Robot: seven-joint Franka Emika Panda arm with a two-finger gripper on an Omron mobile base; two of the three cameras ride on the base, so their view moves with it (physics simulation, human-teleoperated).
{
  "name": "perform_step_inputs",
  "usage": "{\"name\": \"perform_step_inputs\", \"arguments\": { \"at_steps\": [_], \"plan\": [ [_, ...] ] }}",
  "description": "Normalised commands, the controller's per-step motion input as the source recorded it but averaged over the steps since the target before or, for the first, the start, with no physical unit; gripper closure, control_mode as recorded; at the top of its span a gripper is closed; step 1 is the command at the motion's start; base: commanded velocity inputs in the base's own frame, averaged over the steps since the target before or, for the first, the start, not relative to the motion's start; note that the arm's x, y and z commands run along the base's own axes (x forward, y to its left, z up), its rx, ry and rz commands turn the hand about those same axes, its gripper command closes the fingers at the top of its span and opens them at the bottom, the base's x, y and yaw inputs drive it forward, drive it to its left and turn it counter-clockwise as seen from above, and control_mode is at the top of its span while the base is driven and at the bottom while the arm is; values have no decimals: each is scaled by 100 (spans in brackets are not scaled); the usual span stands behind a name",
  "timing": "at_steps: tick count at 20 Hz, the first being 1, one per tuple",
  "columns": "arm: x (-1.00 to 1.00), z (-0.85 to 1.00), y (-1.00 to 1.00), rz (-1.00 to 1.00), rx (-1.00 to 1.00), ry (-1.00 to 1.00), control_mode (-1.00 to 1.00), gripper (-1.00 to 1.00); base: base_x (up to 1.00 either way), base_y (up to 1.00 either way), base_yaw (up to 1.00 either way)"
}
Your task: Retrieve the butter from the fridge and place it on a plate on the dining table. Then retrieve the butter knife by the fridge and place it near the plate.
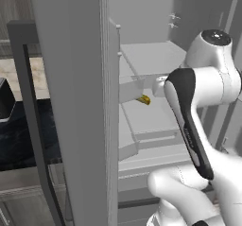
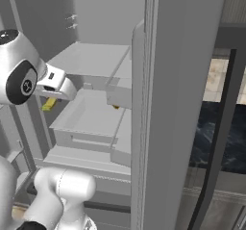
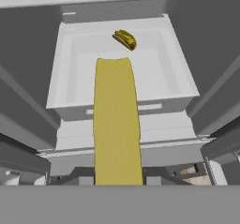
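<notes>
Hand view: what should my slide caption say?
Gripper holds the yellow butter above a white fridge drawer with a small taco-like food inside.

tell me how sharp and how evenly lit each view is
Left base view: flat shadowless light, soft-edged, taco only a small blurry yellow spot. Right base view: same flat grey light, fridge door edge jagged. Hand view: butter looms huge from closeness, edges slightly fuzzy.

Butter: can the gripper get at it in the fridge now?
Probably yes: the gripper seems to hold the butter already, its yellow stick jutting ahead over the white tray. Both fridge doors stand open, with nothing in between.
</notes>
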Motion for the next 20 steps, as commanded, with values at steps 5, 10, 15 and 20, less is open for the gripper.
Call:
{"name": "perform_step_inputs", "arguments": {
  "at_steps": [5,10,15,20],
  "plan": [
    [-84,0,-7,1,4,-2,-100,100,0,0,0],
    [-56,0,-1,0,0,0,-100,100,0,0,0],
    [-9,-1,0,0,-2,0,-100,100,0,0,0],
    [0,-7,-7,0,0,0,-100,100,0,0,0]
  ]
}}
